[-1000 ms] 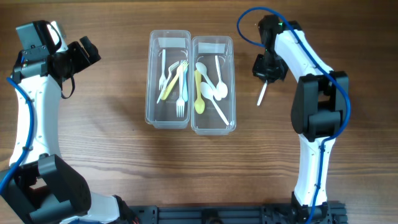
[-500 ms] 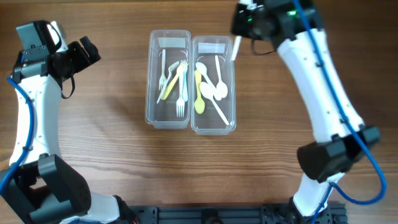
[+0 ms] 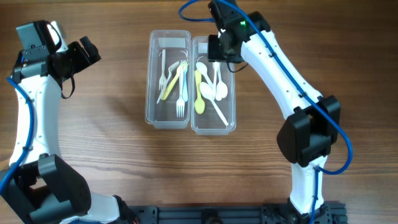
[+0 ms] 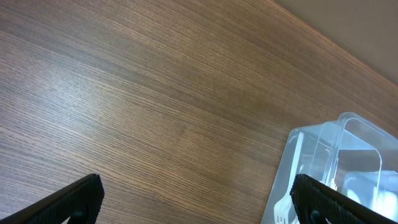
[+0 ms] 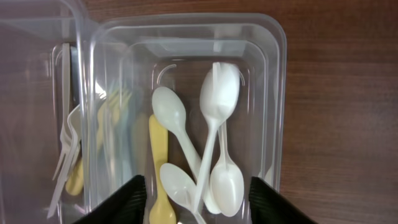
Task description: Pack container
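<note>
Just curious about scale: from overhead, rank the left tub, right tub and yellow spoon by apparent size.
1. left tub and right tub: alike, can't rank them.
2. yellow spoon: clearly smallest.

On the brown wooden table (image 3: 106, 137) two clear rectangular plastic tubs stand side by side, long walls touching. The left tub (image 3: 149, 81) holds a white plastic fork (image 3: 163, 73), a yellow plastic fork (image 3: 168, 90) and a pale blue plastic fork (image 3: 180, 102) lying roughly lengthwise, and the right tub (image 3: 233, 106) holds a yellow plastic spoon (image 3: 199, 102) along its left wall with white plastic spoons (image 3: 221, 92) crossed beside it. The right gripper (image 3: 219, 55) hangs over the right tub's far end, and the left gripper (image 3: 87, 51) is well apart to the left.
</note>
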`<state>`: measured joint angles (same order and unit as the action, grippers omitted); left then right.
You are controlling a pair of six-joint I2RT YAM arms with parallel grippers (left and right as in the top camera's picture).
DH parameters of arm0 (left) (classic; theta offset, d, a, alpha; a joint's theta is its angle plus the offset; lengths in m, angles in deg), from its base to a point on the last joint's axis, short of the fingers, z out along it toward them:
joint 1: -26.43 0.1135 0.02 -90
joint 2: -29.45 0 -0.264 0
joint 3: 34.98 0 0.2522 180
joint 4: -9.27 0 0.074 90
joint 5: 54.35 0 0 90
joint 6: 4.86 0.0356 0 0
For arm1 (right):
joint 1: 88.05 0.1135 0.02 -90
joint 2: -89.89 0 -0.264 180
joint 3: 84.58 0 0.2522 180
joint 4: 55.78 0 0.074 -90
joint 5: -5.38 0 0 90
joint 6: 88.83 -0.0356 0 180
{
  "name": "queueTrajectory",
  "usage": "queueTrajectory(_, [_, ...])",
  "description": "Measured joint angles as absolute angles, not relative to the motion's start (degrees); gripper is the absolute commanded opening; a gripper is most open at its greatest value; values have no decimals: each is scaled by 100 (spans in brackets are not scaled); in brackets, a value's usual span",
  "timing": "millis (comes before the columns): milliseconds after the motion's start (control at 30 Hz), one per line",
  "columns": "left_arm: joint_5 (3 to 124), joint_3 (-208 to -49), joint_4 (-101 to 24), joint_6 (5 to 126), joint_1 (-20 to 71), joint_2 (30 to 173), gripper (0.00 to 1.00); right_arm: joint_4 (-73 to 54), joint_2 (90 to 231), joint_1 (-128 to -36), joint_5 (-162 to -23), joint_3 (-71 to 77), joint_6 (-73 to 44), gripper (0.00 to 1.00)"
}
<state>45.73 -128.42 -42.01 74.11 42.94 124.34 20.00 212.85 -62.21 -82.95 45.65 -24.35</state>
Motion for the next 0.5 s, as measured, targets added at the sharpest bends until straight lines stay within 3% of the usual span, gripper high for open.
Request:
queueTrajectory(67, [4576, -12842, -4201, 7411, 4294, 12432, 100, 1998, 21285, -6242, -8310, 4670, -2422, 80])
queueTrajectory(200, [4576, -12842, -4201, 7411, 4296, 12434, 100, 2053, 21169, -6430, -8105, 5113, -2435, 100])
queueTrajectory(500, [4573, -12842, -4201, 7411, 4294, 12432, 100, 2230, 19130, -8011, -6627, 5472, -2249, 100])
